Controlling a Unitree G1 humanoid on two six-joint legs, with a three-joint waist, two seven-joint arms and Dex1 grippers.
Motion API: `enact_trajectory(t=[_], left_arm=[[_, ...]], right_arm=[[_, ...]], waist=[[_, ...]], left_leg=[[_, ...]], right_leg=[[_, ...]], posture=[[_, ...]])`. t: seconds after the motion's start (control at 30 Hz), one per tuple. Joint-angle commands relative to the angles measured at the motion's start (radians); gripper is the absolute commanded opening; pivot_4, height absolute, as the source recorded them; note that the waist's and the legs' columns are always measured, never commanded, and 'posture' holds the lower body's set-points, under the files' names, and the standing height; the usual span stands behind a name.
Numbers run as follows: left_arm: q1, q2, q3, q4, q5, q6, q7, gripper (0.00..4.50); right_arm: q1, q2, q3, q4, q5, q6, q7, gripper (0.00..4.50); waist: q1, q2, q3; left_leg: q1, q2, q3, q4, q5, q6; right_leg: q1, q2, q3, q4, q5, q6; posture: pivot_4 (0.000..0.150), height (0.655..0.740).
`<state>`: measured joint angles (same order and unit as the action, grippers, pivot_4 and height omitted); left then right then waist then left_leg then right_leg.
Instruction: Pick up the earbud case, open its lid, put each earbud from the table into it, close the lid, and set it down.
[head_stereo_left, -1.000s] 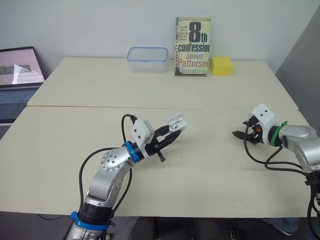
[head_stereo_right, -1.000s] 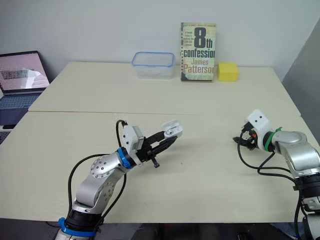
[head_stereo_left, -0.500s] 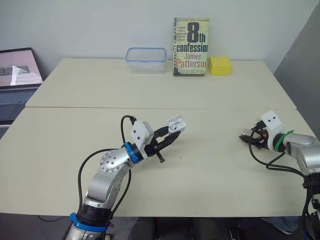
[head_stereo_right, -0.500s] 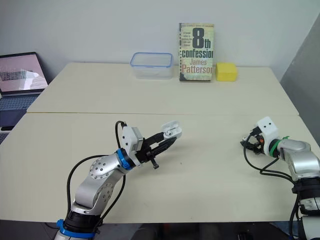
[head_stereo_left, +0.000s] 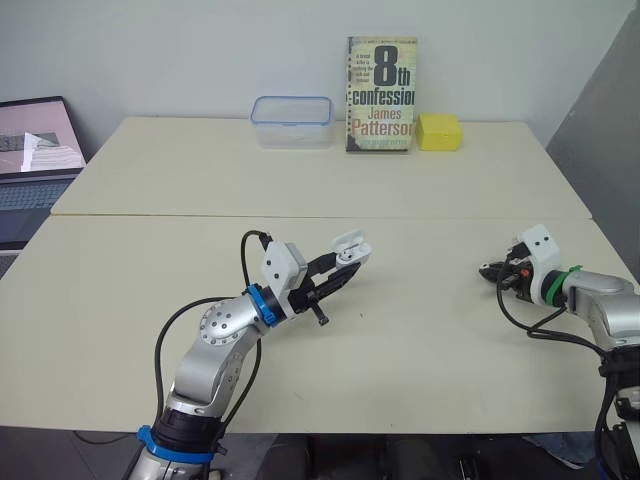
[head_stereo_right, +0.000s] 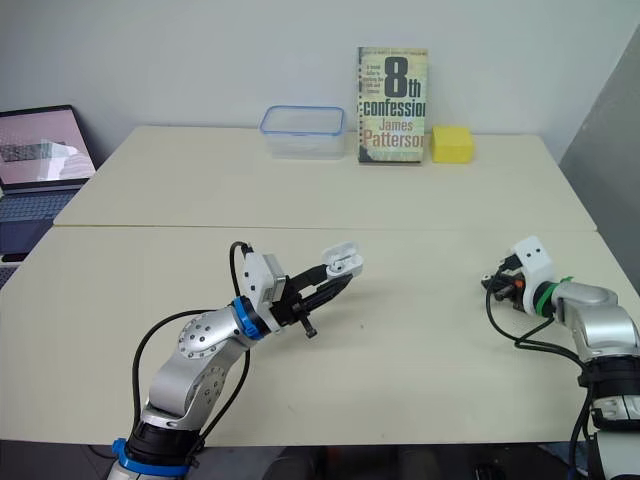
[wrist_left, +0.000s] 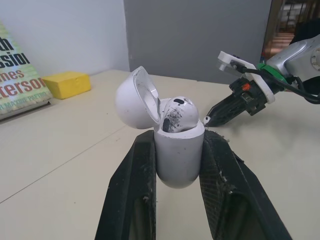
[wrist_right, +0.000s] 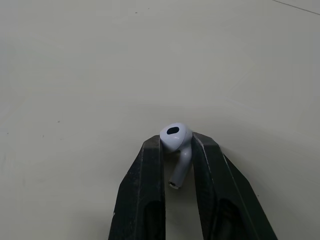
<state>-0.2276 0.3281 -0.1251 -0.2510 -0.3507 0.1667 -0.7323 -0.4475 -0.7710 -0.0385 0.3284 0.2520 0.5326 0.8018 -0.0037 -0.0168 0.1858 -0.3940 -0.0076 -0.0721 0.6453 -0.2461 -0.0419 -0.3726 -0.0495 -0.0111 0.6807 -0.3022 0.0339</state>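
Observation:
My left gripper is shut on the white earbud case and holds it above the middle of the table. The case's lid stands open, tipped back, and one earbud sits inside. At the right side of the table my right gripper is low over the surface, shut on the second white earbud. That earbud is pinched between the two fingertips with its stem pointing back between them. The right gripper also appears beyond the case in the left wrist view.
Along the table's back edge stand a clear plastic container with a blue rim, an upright book and a yellow block. An open laptop sits off the far left.
My right gripper has shifted slightly to the right and closed on the earbud lying on the table. The left arm and the open case have stayed where they were.

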Motion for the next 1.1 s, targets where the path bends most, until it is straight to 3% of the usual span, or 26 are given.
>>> enact_trajectory(t=[0.03,0.27,0.5,0.73,1.1], left_arm=[[0.001,0.004,0.011,-0.056,-0.008,-0.013,0.002,0.8],[0.032,0.014,0.012,-0.086,-0.013,-0.003,0.001,0.8],[0.072,0.02,0.005,-0.131,-0.017,0.013,0.013,0.8],[0.084,0.025,0.011,-0.149,-0.016,0.028,0.018,0.8],[0.096,0.04,0.023,-0.169,-0.021,0.045,0.026,0.8]], right_arm=[[0.046,-0.045,0.01,-0.131,0.006,-0.026,0.087,0.4],[0.177,-0.262,0.077,-0.407,-0.007,-0.151,0.392,0.4],[0.199,-0.441,0.158,-0.328,-0.1,-0.394,0.642,0.4],[0.158,-0.458,0.242,-0.223,-0.195,-0.595,0.753,0.4],[0.126,-0.4,0.28,-0.181,-0.235,-0.604,0.735,0.4]], waist=[[0.0,0.0,0.0],[0.001,0.001,0.0],[0.001,0.002,0.001],[0.0,0.002,0.001],[0.0,0.001,0.0]], left_leg=[[0.0,0.0,0.0,0.0,0.0,0.0],[-0.001,0.0,-0.002,0.0,0.0,0.0],[0.0,0.0,-0.001,0.0,0.0,0.0],[0.002,0.0,-0.001,0.0,0.0,0.0],[0.005,0.001,-0.001,0.0,0.0,0.0]], right_leg=[[0.0,0.0,0.0,0.0,0.0,0.0],[-0.001,0.0,0.0,0.0,0.0,0.0],[0.0,0.0,0.0,-0.001,0.0,0.001],[0.001,0.0,0.0,-0.001,0.0,0.0],[0.004,0.0,0.001,-0.001,0.0,0.0]], posture=[[0.15,0.74],[0.15,0.74],[0.15,0.74],[0.15,0.74],[0.15,0.74]])
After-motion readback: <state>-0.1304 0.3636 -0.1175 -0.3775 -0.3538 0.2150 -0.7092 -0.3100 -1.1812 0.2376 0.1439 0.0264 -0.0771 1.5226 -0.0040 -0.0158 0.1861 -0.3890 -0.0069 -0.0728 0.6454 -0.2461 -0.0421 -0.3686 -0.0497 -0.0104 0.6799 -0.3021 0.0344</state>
